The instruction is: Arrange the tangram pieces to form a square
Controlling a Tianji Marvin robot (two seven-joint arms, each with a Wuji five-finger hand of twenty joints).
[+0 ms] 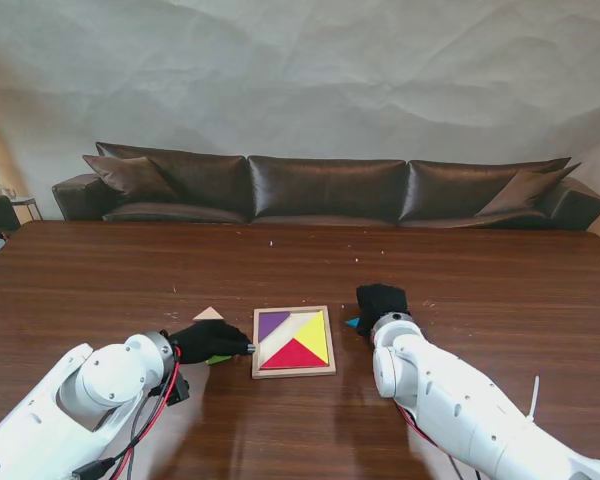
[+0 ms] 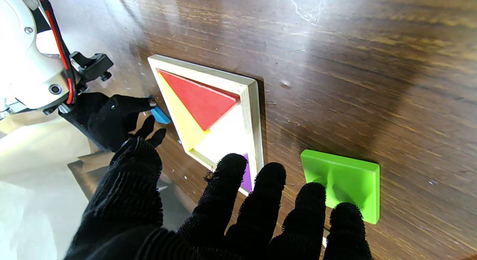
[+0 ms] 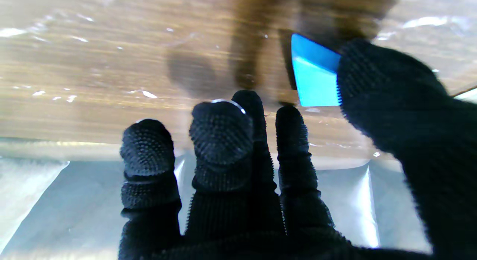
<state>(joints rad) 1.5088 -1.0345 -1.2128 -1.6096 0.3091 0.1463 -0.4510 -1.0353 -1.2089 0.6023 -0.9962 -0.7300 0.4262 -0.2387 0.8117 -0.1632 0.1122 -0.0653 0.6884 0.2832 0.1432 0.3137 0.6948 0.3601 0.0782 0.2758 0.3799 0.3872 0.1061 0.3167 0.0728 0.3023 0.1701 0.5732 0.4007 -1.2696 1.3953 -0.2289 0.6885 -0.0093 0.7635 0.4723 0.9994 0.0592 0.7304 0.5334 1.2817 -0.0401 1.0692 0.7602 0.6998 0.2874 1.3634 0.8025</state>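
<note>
Lounge: leather sofa (image 1: pixel 325 190), wooden table (image 1: pixel 130 270)

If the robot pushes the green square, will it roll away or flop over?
Probably neither. The green square looks flat and thick with straight edges, lying flat on the table, so it should slide, not roll. It seems stiff and glossy, so the left robot hand might slip on it.

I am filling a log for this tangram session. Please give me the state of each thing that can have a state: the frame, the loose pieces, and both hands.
Wooden frame: partly filled; purple, yellow and red pieces in, pale gap left.
Green piece: flat on table, outside frame, at left hand's fingertips.
Blue piece: outside frame, touched by right thumb; grip unclear.
Tan triangle: loose on table, untouched.
Left hand: open, fingers spread.
Right hand: at blue piece; grasp unclear.
</note>
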